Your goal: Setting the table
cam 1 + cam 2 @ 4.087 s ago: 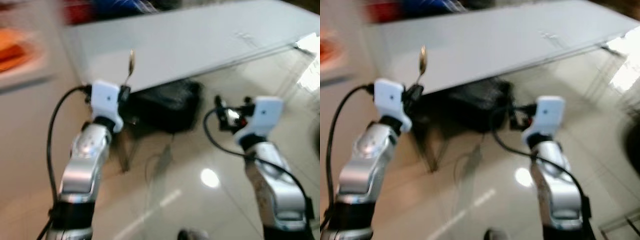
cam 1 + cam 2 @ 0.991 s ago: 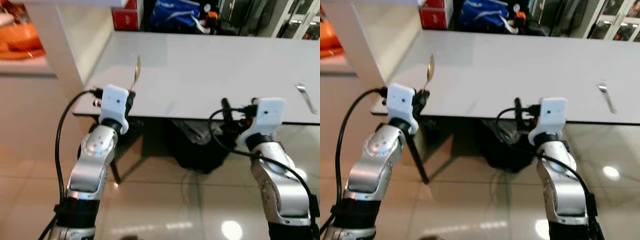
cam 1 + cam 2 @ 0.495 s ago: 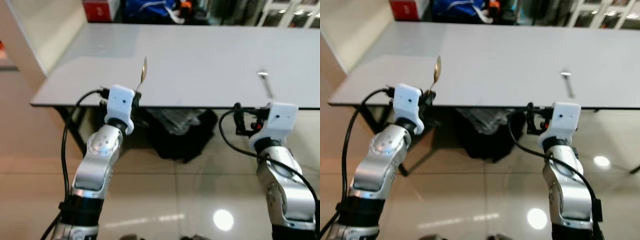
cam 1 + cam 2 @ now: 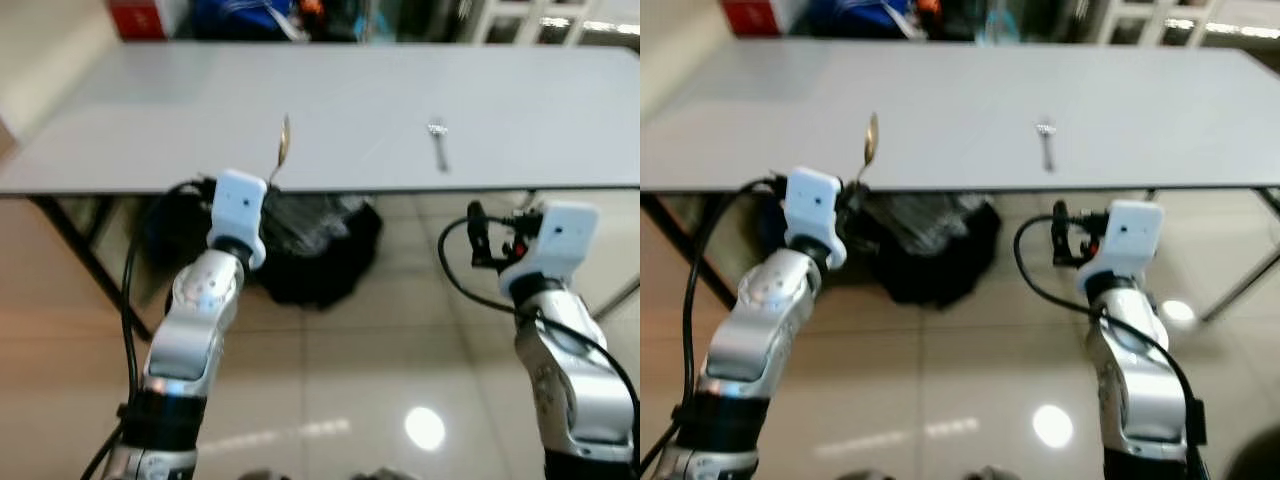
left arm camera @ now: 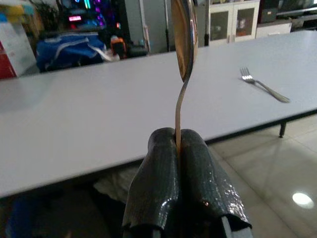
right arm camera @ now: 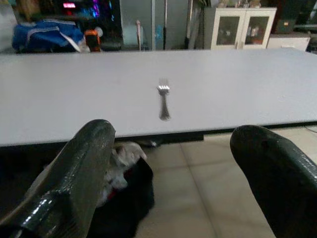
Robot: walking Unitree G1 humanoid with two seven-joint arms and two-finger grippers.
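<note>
A spoon [image 5: 182, 44] stands upright, bowl at the top, its thin handle pinched between the closed fingers of the left gripper [image 5: 179, 144], which is raised just in front of the near edge of a long grey table [image 4: 160, 130]. A fork [image 4: 438, 143] lies flat on the tabletop, off to the robot's right of the spoon and a little in from the near edge, tines pointing toward the far side. The right gripper [image 6: 173, 163] is held up before the table edge with its two fingers spread wide and nothing between them; the fork sits beyond, in line with the gap.

The table's surface is pale and matte. Under it a black bag [image 4: 310, 250] slumps on glossy beige floor tiles [image 4: 400, 380] that catch bright spots of light. Beyond the far edge are a blue bag [image 6: 44, 29], a red box [image 4: 135, 18] and white cabinets with glass doors [image 6: 237, 27].
</note>
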